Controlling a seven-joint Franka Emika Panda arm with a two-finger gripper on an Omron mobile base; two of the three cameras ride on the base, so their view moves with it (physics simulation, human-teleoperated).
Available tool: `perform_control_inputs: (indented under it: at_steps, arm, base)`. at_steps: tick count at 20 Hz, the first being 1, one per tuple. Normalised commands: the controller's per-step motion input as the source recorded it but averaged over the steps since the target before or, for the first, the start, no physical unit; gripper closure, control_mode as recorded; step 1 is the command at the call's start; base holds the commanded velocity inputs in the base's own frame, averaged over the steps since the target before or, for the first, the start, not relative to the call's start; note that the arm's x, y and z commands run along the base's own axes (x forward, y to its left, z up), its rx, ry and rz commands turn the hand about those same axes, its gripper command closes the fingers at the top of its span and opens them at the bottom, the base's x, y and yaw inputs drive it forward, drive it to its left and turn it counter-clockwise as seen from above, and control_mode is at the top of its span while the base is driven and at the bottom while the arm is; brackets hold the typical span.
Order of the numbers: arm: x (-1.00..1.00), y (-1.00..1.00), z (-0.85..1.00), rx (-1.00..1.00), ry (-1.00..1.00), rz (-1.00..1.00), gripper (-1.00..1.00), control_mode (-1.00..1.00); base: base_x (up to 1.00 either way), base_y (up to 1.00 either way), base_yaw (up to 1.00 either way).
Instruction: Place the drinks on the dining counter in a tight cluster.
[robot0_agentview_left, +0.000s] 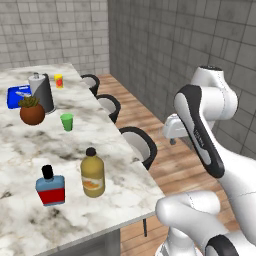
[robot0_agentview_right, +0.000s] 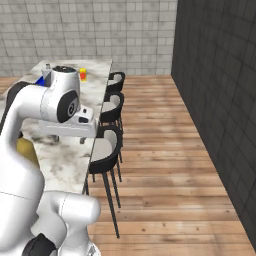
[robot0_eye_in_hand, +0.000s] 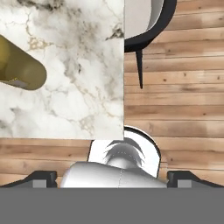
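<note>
Jaws spread wide and empty, fingertips (robot0_eye_in_hand: 43, 178) at the two lower corners of the hand view, nothing between them. Gripper (robot0_agentview_left: 172, 131) high over the table's near right corner, well apart from any bottle.

On the marble table (robot0_agentview_left: 120, 195): squat blue flask (robot0_agentview_left: 50, 186) and amber bottle (robot0_agentview_left: 92, 173) standing upright near each other at the near end, a gap between them. Slim light-blue bottle not made out with any certainty (something small behind the grey canister (robot0_agentview_left: 42, 91), too blurred to name).

Step in hand, judged: reaching back over the table for a bottle. Best done by coming in level, jaws kept wide, closing on the amber bottle's body below the shoulder rather than on the narrow cap; then setting it just beside the flask without knocking it.

Amber bottle fairly near the stool-side edge, so no pushing it outward. Open marble around both bottles and toward the green cup (robot0_agentview_left: 66, 121); potted plant (robot0_agentview_left: 32, 111), blue box (robot0_agentview_left: 18, 96) and yellow cup (robot0_agentview_left: 59, 80) further back, out of the way.
</note>
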Motion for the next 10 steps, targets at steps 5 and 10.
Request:
perform_control_inputs:
  at_steps: [5,10]
  arm:
    - [-0.05,0.0,0.0,0.0,0.0,0.0,-1.0,-1.0]
    - [0.0,0.0,0.0,0.0,0.0,0.0,-1.0,1.0]
  base:
    - [0.0,0.0,0.0]
    - [-0.05,0.0,0.0]
